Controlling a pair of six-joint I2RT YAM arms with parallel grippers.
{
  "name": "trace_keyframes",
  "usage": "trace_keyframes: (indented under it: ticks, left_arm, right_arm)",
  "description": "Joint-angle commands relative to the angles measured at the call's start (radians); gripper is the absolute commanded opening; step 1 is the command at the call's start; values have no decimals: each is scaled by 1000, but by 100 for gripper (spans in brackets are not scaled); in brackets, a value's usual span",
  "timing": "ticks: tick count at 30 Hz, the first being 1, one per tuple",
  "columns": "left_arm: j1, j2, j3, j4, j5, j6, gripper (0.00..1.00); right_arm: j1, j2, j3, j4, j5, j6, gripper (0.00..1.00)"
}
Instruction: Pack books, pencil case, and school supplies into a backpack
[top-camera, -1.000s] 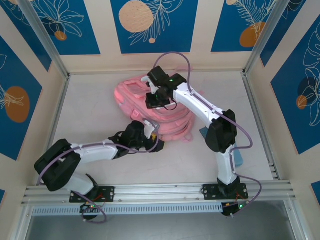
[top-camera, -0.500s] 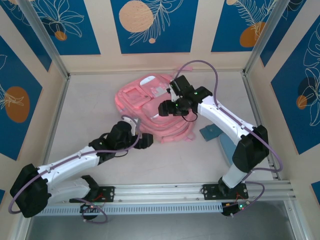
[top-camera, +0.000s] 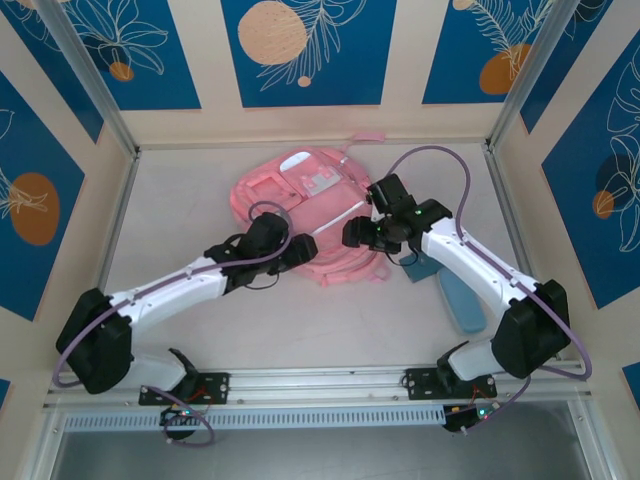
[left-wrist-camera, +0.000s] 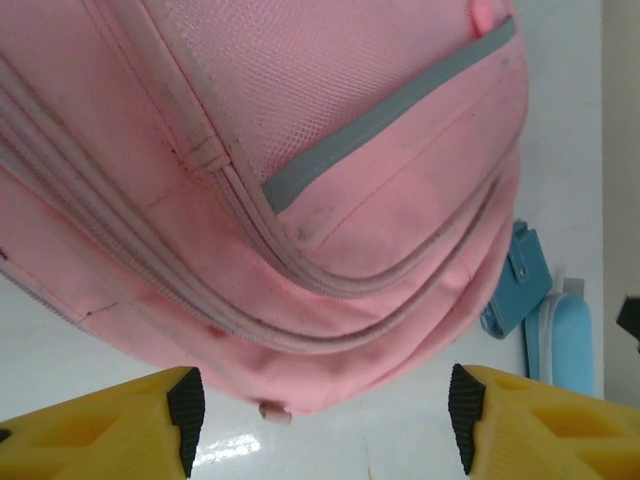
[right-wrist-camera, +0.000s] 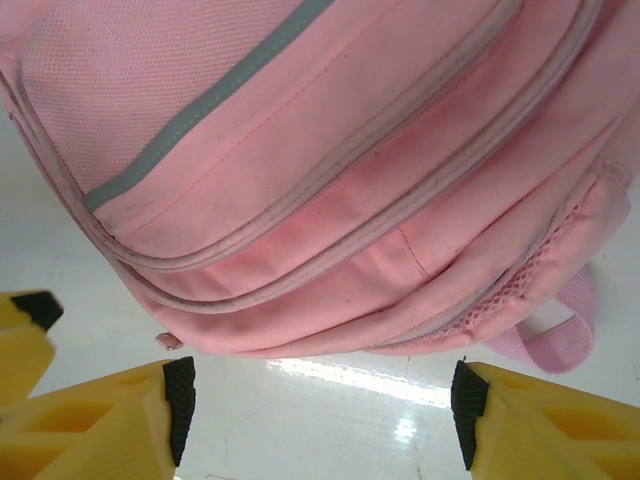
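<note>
- Left wrist view: the left gripper (left-wrist-camera: 322, 415) has its yellow fingers (left-wrist-camera: 110, 425) spread wide with nothing between them, and it faces the near edge of the backpack (left-wrist-camera: 350, 200).
- In the right wrist view the right gripper (right-wrist-camera: 320, 410) is just as wide and just as empty. Its fingers (right-wrist-camera: 540, 430) sit just short of the backpack's (right-wrist-camera: 330, 170) rounded lower seam.
- From the top external view, the right gripper (top-camera: 355, 232) was over the middle of the backpack (top-camera: 265, 195) a second ago. It has since pulled back to the backpack's right side and opened.
- The left gripper (top-camera: 300, 248) has reached further in toward the backpack's near side, and the backpack itself still lies in about the same place.
- This reads as a repositioning now let go, so neither gripper holds anything and packing has likely not begun. The zips look closed, so an opening seems to be needed first.
- The backpack is soft pink fabric with a mesh panel, a grey zip stripe, curved piped seams and a looped strap.
- The pencil case (top-camera: 462, 300) is a light blue, smooth, round-ended pouch. It lies on the glossy white table to the right of the backpack, beyond a flat blue item (top-camera: 418, 268).
</note>
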Motion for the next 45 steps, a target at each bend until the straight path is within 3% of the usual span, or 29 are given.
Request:
trace_keyframes:
  ticks: [1, 14, 17, 20, 27, 30, 45]
  left_arm:
    - [18, 58, 63, -17, -25, -78, 62]
    - [65, 245, 157, 35, 8, -122, 36]
    - [69, 249, 167, 44, 17, -116, 23]
    - [76, 244, 195, 46, 40, -79, 1]
    - [76, 201, 308, -12, 83, 63, 0]
    - [78, 193, 354, -39, 88, 97, 0]
    - [89, 224, 504, -109, 74, 136, 0]
  right_arm:
    - [-4, -29, -36, 23, -11, 41, 70]
    - [10, -80, -133, 72, -31, 53, 69]
    - [24, -84, -145, 80, -27, 44, 67]
    - [55, -86, -153, 79, 9, 23, 66]
    - [210, -124, -198, 118, 171, -34, 63]
    - [267, -127, -239, 178, 186, -22, 62]
    - [341, -20, -327, 475, 321, 33, 41]
